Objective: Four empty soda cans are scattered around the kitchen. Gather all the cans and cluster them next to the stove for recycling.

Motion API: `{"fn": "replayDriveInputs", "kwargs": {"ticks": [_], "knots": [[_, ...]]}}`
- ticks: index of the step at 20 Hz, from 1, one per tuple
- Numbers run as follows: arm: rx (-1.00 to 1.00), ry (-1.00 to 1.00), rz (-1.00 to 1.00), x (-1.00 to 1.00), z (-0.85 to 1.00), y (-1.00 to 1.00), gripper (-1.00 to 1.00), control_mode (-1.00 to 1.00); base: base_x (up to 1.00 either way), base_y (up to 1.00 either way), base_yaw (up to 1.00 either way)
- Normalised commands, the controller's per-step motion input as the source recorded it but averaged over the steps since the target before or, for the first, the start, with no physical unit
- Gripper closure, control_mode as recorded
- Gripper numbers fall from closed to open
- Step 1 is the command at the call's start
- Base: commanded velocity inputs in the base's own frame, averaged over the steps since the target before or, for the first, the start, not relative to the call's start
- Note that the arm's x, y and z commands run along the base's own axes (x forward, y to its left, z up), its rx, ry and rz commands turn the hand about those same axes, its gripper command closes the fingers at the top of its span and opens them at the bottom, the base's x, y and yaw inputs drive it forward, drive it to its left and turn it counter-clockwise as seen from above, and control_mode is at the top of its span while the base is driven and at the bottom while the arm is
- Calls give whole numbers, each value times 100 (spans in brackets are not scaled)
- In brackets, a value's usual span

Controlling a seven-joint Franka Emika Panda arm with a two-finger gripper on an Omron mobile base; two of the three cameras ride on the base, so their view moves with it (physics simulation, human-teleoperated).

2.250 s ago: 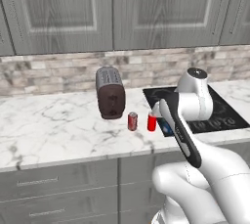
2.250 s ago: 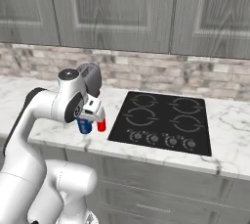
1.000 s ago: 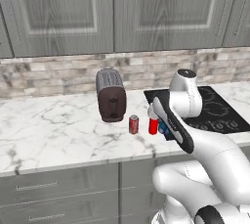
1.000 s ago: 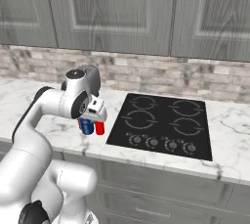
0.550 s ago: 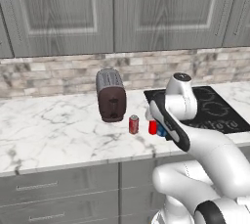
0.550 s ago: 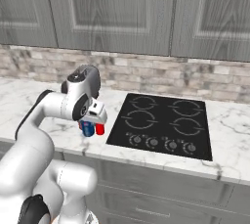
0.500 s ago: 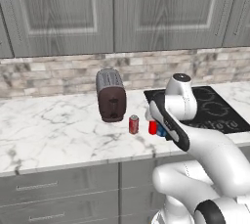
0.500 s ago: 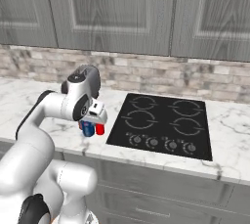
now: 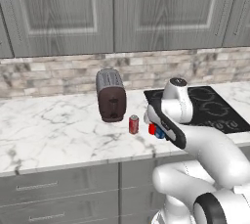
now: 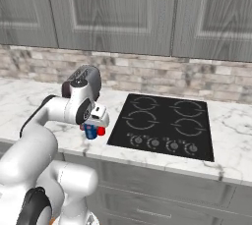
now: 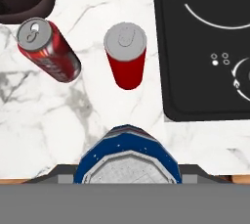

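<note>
**Blue can carried to the stove-side cluster**

Left base view: end effector [image 9: 157,131] pinches a blue cylindrical soda can [image 9: 159,133], upright, above the white marble bench [image 9: 58,130].

Right base view: flat black glass stove [image 10: 165,126] lies just right.

Hand view: two red soda cans [image 11: 126,54] stand beyond.

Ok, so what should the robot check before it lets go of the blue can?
1. Blue can in the claw: ok, the claw is shut on it.
2. Spot is beside the stove: ok, the can hangs by its left edge.
3. Can has reached the counter: cannot tell.
4. Landing spot free: ok, the plain red can stands apart, further back.
5. Other cans upright: ok, the plain red one and the patterned red can both stand.
6. All four cans here: not ok, three are seen.
</note>
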Motion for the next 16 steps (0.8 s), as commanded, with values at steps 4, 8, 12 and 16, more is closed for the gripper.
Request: {"fn": "replayDriveInputs", "kwargs": {"ticks": [4,8,12,16], "knots": [[-3,0,0,13,-22,0,100,-100,0,0,0],[-2,0,0,10,-19,0,100,-100,0,0,0],[0,0,0,9,-18,0,100,-100,0,0,0],[0,0,0,10,-16,0,100,-100,0,0,0]]}}
